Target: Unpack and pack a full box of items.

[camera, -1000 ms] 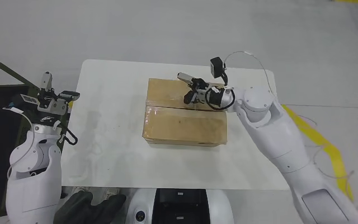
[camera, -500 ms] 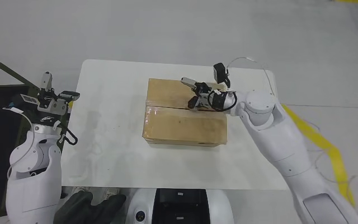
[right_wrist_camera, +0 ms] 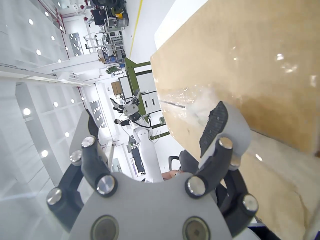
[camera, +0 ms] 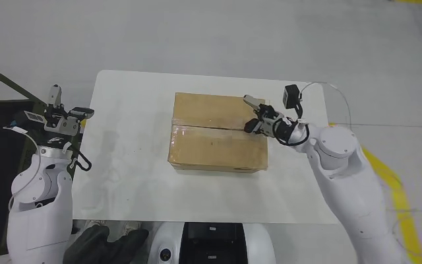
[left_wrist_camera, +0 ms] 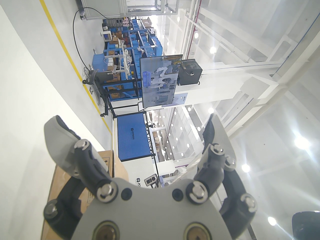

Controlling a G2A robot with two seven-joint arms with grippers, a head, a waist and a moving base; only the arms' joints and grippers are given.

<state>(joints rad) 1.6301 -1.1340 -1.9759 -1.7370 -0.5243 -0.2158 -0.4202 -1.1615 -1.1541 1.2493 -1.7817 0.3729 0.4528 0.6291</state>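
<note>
1 box [camera: 211,142], 1 table [camera: 125,178]; left end effector [left_wrist_camera: 135,127], right end effector [camera: 254,113] spread.

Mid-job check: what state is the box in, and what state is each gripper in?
box: shut, flaps flat, clear tape along the middle seam.
right gripper: open, empty, over the seam near the box's edge.
left gripper: open, empty, by the edge of the table, apart from the box.
</note>
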